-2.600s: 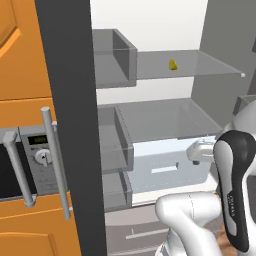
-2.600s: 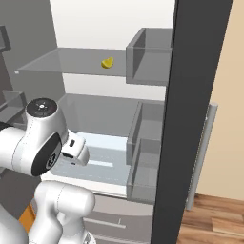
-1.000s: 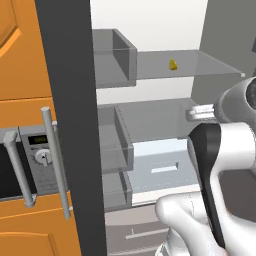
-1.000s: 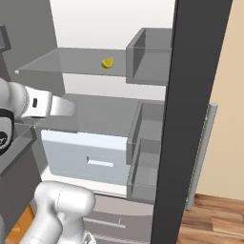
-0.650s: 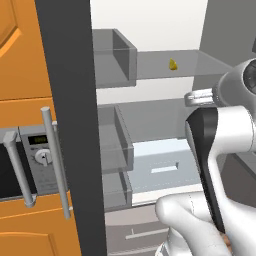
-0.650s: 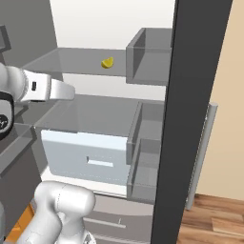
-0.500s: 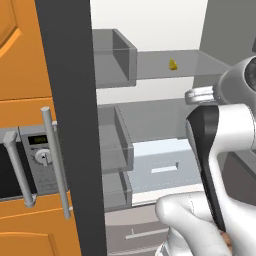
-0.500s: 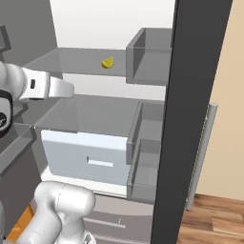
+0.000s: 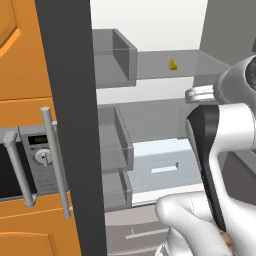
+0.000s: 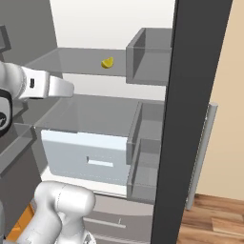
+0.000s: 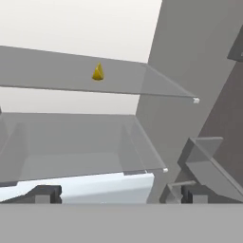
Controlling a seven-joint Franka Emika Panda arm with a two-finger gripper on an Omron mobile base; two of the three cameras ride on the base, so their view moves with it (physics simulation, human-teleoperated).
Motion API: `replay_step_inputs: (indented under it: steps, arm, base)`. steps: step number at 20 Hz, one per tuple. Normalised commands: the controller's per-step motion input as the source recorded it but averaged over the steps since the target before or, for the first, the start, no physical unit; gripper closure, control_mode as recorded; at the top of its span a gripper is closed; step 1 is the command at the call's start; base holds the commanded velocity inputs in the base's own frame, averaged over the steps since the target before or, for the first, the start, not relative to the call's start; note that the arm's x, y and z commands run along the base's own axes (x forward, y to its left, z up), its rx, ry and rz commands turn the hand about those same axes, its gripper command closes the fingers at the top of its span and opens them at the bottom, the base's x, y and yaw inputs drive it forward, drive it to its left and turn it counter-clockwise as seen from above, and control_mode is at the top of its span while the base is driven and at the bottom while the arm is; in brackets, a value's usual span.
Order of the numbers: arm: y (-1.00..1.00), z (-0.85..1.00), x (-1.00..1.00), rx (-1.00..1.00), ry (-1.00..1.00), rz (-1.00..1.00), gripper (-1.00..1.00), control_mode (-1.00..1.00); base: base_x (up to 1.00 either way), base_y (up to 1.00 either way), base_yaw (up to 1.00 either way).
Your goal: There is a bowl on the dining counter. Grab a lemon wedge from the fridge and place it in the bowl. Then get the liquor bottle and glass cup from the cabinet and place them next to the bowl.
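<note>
Arm has swung up from the drawer — gripper (image 11: pixel 116 194) spread wide, empty; small yellow lemon wedge (image 11: pixel 98 73) sits on the glass shelf (image 11: pixel 156 85).

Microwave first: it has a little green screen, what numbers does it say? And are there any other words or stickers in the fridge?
Microwave display: a small lit panel with marks, too small and blurred to read.
Arm: one small dark mark on the white link, not readable.
Fridge shelves, white drawer and lemon wedge: no words, labels or stickers.
</note>
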Motion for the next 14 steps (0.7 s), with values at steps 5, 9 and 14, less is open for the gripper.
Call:
replay_step_inputs:
  steps: [5,9,14]
  arm:
    - [0.00,0.06,0.15,0.00,0.00,0.00,-1.00,-1.00]
    - [0.00,0.10,0.32,0.01,0.00,0.00,-1.00,-1.00]
    - [0.04,0.04,0.48,0.02,0.00,0.00,-1.00,-1.00]
  base:
    - [0.00,0.00,0.00]
    - [0.00,0.00,0.00]
    - [0.00,0.00,0.00]
